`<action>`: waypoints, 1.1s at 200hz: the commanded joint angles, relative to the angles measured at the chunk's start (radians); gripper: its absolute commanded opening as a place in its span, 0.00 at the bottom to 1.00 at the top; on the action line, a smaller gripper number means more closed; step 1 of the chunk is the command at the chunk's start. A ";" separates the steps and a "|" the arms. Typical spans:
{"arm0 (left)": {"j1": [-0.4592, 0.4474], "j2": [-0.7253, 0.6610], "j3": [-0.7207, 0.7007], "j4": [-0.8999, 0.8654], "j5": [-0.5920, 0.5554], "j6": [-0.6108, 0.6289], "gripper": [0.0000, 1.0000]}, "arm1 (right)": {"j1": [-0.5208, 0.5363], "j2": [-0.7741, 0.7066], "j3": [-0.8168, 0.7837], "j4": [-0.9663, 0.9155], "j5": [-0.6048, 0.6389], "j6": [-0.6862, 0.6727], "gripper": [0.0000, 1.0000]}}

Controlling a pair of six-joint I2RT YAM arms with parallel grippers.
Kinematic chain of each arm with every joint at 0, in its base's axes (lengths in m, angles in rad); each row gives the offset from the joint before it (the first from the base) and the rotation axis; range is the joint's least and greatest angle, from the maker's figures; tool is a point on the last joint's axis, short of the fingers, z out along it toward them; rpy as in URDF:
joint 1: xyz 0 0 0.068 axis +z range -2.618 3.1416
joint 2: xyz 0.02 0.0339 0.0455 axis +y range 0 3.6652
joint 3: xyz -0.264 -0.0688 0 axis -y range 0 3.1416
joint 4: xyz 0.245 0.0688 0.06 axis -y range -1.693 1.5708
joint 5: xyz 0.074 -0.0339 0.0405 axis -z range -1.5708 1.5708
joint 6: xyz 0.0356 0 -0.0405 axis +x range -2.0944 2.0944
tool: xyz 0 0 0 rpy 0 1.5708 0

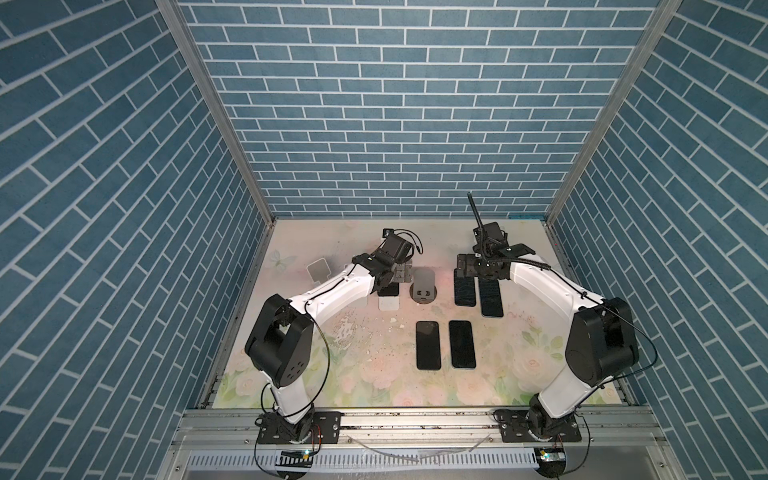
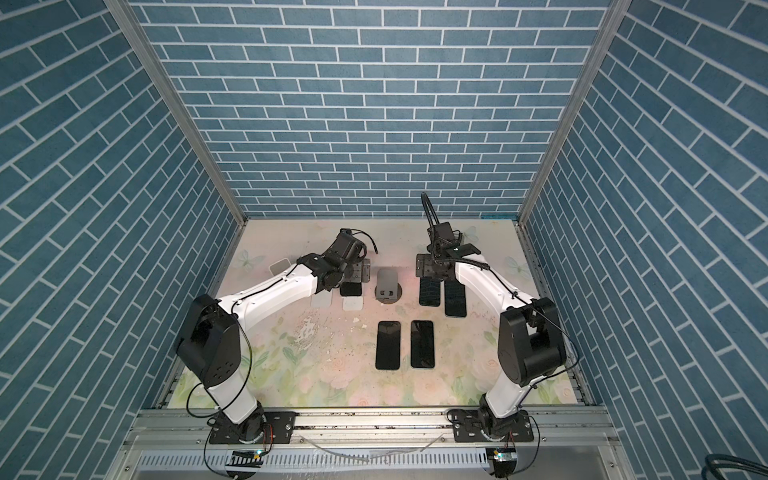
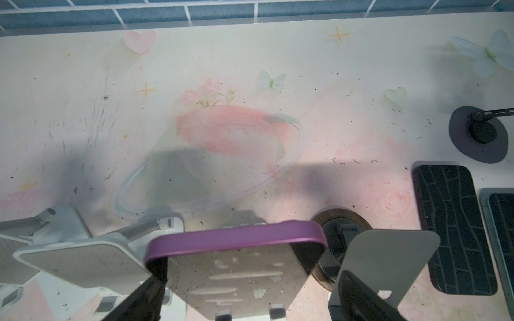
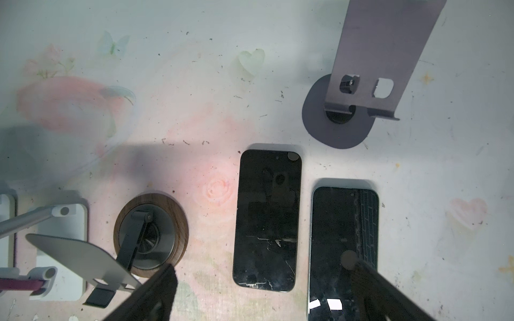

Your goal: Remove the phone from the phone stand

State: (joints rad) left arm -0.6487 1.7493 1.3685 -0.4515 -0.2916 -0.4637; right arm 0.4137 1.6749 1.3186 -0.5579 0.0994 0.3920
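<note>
The phone [image 3: 236, 236] has a purple case and leans upright on a white phone stand [image 1: 388, 306], with its foot in the stand's lips [image 3: 278, 312]. In both top views the phone [image 2: 351, 289] shows as a dark slab just below my left gripper [image 1: 400, 272]. My left gripper [image 3: 250, 294] is open and straddles the phone. One finger [image 3: 144, 297] sits close by the phone's edge. There is a gap between the phone and the opposite finger [image 3: 358, 294]. My right gripper [image 4: 264, 291] is open and holds nothing. It hovers over two black phones lying flat.
A grey stand on a round wooden base [image 1: 424, 286] stands right beside the phone. An empty white stand [image 1: 318, 270] is to its left, and a dark stand [image 4: 361, 55] at the back right. Flat phones lie under the right gripper [image 1: 464, 291] and mid-table [image 1: 428, 345].
</note>
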 commanded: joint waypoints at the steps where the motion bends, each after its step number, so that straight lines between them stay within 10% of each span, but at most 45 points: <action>1: -0.006 0.022 0.025 0.008 -0.021 0.019 0.95 | -0.004 0.021 0.039 -0.021 0.001 -0.021 0.99; 220: -0.006 -0.021 0.027 0.028 -0.060 0.059 0.64 | -0.003 0.049 0.059 -0.043 0.006 -0.028 0.98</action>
State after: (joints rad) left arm -0.6525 1.7931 1.3926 -0.4377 -0.3351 -0.4263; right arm 0.4137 1.7184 1.3304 -0.5690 0.1001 0.3912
